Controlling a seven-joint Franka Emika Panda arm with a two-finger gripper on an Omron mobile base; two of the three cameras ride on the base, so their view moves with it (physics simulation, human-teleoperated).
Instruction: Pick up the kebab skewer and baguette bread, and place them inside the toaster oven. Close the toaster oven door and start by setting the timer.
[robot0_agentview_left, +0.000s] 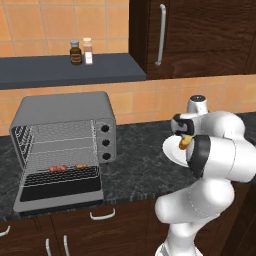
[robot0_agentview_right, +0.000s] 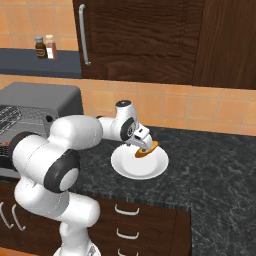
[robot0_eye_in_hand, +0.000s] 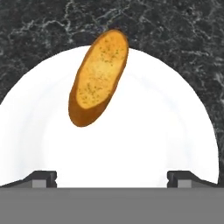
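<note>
Claw (robot0_eye_in_hand: 111, 177) spread wide, gripping nothing, hovering right over a round white plate (robot0_eye_in_hand: 144, 131) with the baguette bread (robot0_eye_in_hand: 98, 78) lying on it, golden, speckled, tapered. Sitting on a black marbled surface (robot0_agentview_right: 210, 160). Further left, grey toaster oven (robot0_agentview_left: 65, 117), door (robot0_agentview_left: 60, 192) dropped open, kebab skewer (robot0_agentview_left: 67, 167) on the rack. Orange tile, dark wood cabinets behind

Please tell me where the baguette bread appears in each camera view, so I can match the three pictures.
Left base view: baguette bread, right of centre, a small orange piece seen between parts of the arm.
Right base view: baguette bread, centre, under the pincer.
Hand view: baguette bread, upper centre, lying diagonally.
Shared landmark: the white plate under it.
</note>
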